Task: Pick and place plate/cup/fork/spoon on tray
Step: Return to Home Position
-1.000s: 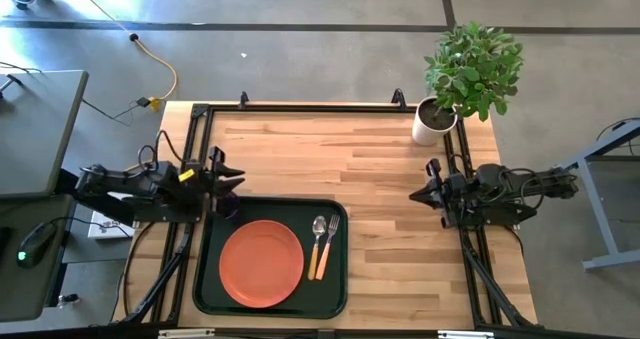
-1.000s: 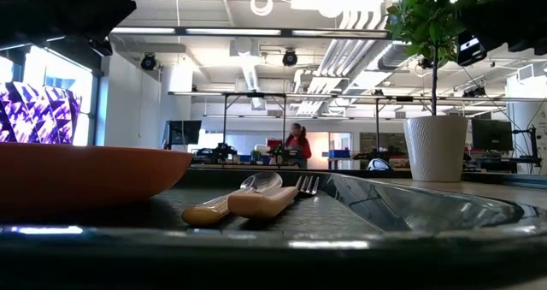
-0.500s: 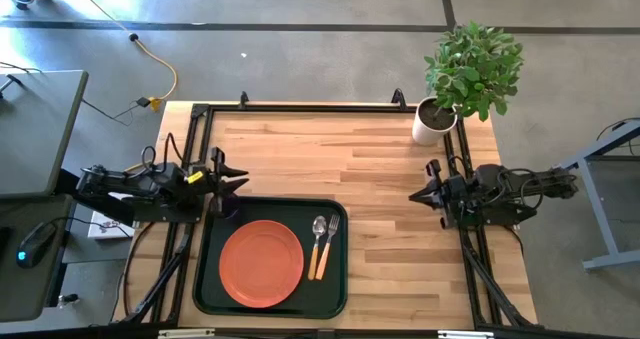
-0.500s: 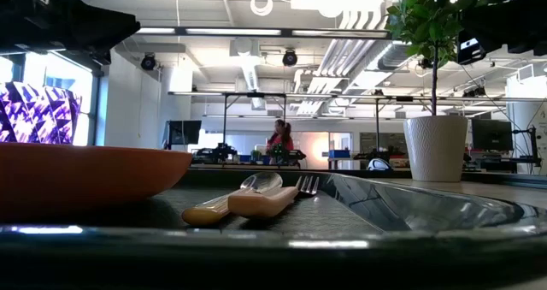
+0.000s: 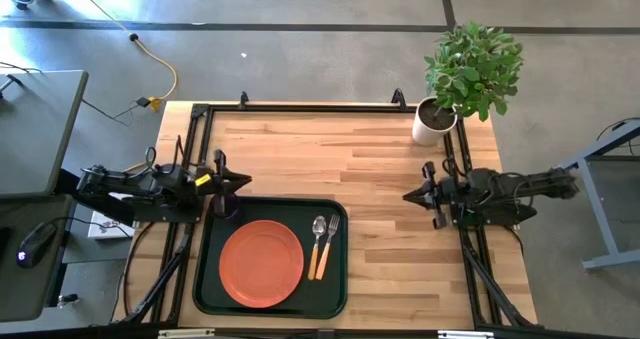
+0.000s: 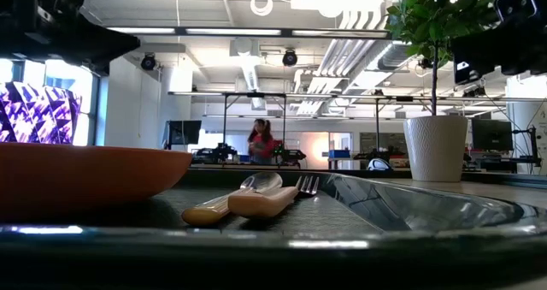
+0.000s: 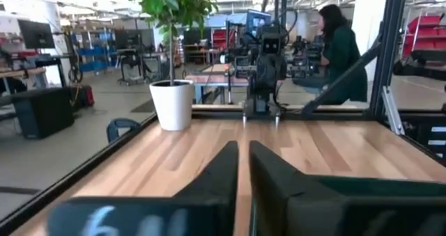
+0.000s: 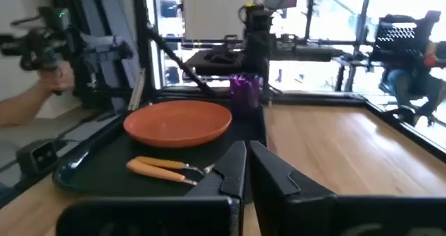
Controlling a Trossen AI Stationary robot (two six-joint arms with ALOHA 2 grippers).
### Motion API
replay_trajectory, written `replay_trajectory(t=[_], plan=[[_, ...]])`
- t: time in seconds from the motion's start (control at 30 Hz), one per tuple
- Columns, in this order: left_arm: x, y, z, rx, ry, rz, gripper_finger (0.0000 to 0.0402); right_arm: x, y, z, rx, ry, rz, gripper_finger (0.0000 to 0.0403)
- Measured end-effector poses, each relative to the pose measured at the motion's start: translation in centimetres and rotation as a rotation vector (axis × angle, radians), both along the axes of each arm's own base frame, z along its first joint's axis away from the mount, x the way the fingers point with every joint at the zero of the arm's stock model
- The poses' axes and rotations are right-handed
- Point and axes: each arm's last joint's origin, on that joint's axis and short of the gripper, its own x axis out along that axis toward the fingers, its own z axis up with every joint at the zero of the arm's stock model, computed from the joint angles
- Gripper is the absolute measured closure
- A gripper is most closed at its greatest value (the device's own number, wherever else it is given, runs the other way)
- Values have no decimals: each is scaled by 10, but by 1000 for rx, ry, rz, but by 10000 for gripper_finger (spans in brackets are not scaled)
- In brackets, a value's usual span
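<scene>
Clearly, most of the job looked done to me: the plate (image 5: 261, 263) lay flat in the tray (image 5: 206, 294), with the spoon (image 5: 317, 242) and fork (image 5: 327, 241) side by side just to its right, handles toward the near edge so nothing overlapped. The cup (image 8: 244, 94) stood upright at the tray's far left corner, behind the plate as my right wrist camera showed it. I judged that corner kept it away from the cutlery. My left gripper (image 5: 240, 182) hovered at that same corner, close above the cup, its fingers (image 7: 220, 172) drawn nearly together and holding nothing. My right gripper (image 5: 413, 193) waited well apart over bare table (image 5: 400, 239), fingers (image 8: 233, 169) likewise narrow and empty. The potted plant (image 5: 462, 74) sat at the far right corner, out of the way.
</scene>
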Motion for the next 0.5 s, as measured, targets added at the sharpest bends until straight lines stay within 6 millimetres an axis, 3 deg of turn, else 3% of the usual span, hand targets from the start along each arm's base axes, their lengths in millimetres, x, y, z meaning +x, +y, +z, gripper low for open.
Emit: replay_trajectory(t=[0.1,0.3,0.5], plan=[[0,0,-3,20,30,-2,397,1,-1,0,28,8,-10,391],[2,-1,-6,141,75,-109,398,1,0,-1,35,12,25,391],[3,5,-7,145,96,-49,399,1,-2,0,55,12,-32,391]])
